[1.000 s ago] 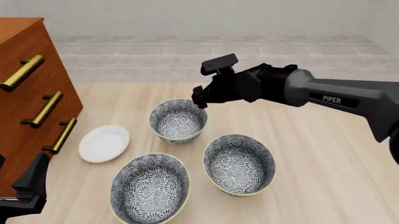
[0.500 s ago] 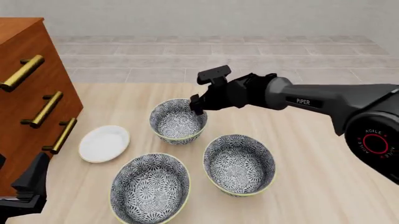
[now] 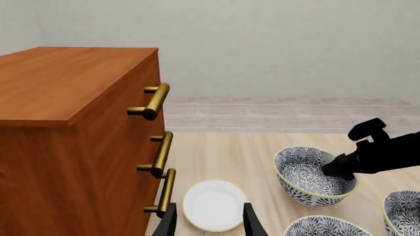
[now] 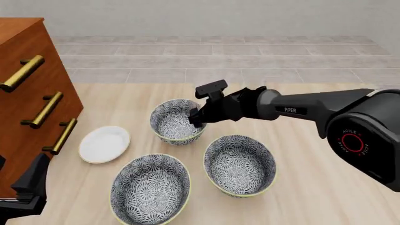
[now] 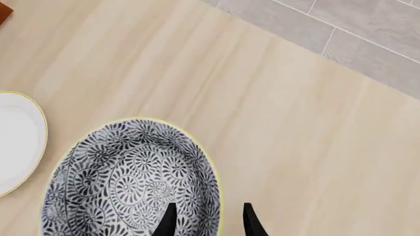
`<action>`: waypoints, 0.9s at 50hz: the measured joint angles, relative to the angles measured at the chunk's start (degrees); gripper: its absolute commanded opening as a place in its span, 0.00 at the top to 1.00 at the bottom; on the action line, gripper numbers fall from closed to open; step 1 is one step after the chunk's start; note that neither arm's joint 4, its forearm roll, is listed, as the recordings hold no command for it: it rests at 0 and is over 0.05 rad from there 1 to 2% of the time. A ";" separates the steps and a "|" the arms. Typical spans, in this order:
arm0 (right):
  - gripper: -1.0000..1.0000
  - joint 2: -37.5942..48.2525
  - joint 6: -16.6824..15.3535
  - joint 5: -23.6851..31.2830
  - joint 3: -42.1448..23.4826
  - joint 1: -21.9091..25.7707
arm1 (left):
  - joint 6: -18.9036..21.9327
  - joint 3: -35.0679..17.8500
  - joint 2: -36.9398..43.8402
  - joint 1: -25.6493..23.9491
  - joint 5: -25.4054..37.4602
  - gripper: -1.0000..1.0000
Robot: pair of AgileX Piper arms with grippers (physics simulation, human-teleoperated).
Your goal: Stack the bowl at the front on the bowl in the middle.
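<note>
Three alike blue-and-white floral bowls stand on the table. The bowl at the back point(image 4: 174, 123) point(image 5: 125, 182) point(image 3: 305, 174) is the one farthest from the camera. The bowl in the middle point(image 4: 239, 164) point(image 3: 404, 209) stands nearer, to the right. My right gripper point(image 4: 195, 118) point(image 5: 208, 221) point(image 3: 338, 167) is open and straddles the far bowl's right rim, one finger inside and one outside. My left gripper point(image 3: 208, 223) point(image 4: 31, 185) hangs open and empty at the near left, beside the dresser.
A third floral bowl point(image 4: 150, 187) point(image 3: 325, 227) sits nearest, left of the middle one. A small white plate point(image 4: 104, 144) point(image 3: 213, 204) point(image 5: 16, 142) lies left of the bowls. A wooden dresser point(image 4: 31, 93) point(image 3: 66, 123) with brass handles stands along the left side.
My right gripper has come down and slightly left, from above the far bowl's right rim to straddling it. The bowls and the left arm have not moved.
</note>
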 measured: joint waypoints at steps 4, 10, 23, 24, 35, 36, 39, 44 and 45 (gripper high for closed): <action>0.00 0.40 -0.07 -0.61 0.46 0.02 | -0.01 0.00 0.06 0.00 -0.04 0.00; 0.00 0.79 -0.19 -1.53 1.29 0.10 | -0.02 0.00 0.07 -0.02 -0.04 0.00; 0.00 1.35 -0.48 -3.55 3.17 -0.08 | -0.14 0.00 -0.21 -0.09 0.24 0.00; 0.00 1.39 -0.52 -3.69 3.30 -0.12 | -0.14 0.00 -0.22 -0.11 0.26 0.00; 0.00 1.83 -0.73 -4.98 4.47 -0.42 | -0.18 0.00 -0.19 -0.20 0.29 0.00; 1.00 1.83 -0.73 -5.06 4.53 -0.44 | -0.18 0.00 -0.19 -0.21 0.30 0.00; 1.00 1.31 -0.90 -5.44 4.30 -0.50 | -0.17 0.00 -0.17 -0.23 0.30 0.00; 1.00 0.58 -1.32 -5.83 4.52 -0.40 | -0.15 0.00 -0.25 -0.30 0.44 0.00; 1.00 0.48 -1.38 -5.88 4.57 -0.38 | -0.15 0.00 -0.28 -0.31 0.48 0.00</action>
